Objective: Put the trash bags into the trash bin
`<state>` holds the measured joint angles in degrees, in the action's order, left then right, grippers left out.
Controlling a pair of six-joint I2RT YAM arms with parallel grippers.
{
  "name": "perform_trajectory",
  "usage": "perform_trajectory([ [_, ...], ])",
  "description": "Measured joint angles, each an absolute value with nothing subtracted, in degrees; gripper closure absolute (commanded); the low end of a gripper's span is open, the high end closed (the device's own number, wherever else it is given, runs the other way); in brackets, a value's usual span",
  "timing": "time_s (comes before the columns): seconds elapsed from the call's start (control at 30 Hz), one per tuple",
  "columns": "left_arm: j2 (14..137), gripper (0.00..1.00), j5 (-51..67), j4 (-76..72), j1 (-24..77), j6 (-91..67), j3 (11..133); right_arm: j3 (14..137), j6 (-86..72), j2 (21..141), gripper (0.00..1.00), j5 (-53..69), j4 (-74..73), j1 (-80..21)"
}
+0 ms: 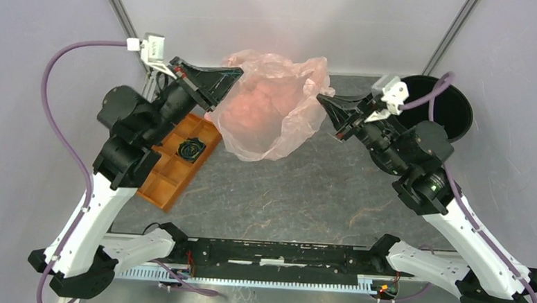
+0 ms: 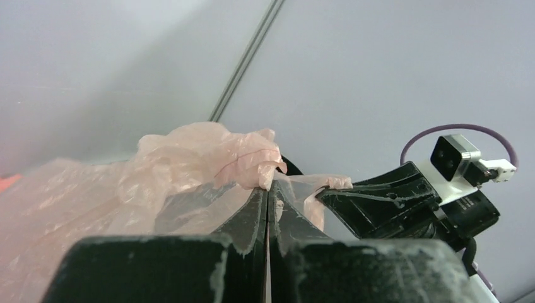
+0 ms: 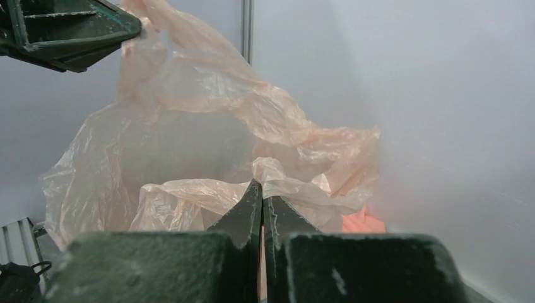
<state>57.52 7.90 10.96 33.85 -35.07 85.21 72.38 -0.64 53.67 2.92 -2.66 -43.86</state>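
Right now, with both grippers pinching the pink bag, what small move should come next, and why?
Probably carry the trash bag toward the robot's right, both arms together. The left gripper and right gripper are each shut on an edge of it, stretched between them, while the trash bin sits beyond the right arm, not under the bag.

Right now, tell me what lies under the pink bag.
Under the trash bag, a salmon-orange cloth shows through the film and pokes out at one edge. Most of it is veiled by the wrinkled plastic.
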Motion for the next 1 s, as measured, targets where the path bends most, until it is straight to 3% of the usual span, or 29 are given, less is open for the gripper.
perform_trajectory([
  [0.1,52.97,0.98,6.94,4.75,33.85,-35.03,77.73,66.74,0.25,50.24,0.99,2.42,1.91,-43.86],
  [0.2,45.98,0.98,1.61,3.07,33.85,-35.70,61.34,50.06,-0.38,45.34,1.00,0.78,10.31,-43.88],
  [0.37,44.16,0.98,-1.91,14.11,33.17,-40.93,32.91,29.32,-6.31,54.74,0.99,3.09,5.87,-43.92],
  [0.43,38.61,0.98,-0.91,21.37,33.10,-42.26,26.04,23.22,-7.53,51.81,1.00,2.90,0.91,-44.14],
  [0.57,31.73,0.98,-2.81,23.73,33.15,-41.63,35.40,29.17,-5.63,43.70,1.00,-0.69,-2.79,-44.21],
  [0.7,44.66,0.98,-2.90,19.14,33.12,-38.19,61.06,57.25,-0.89,54.98,1.00,-4.86,-4.62,-44.14],
  [0.8,53.58,0.98,2.28,12.58,33.08,-35.75,76.36,70.48,1.63,58.96,0.99,-4.93,-4.05,-44.14],
  [1.0,47.72,0.98,7.18,1.52,33.12,-34.68,73.03,65.19,2.87,48.10,0.99,-2.70,2.81,-44.14],
])
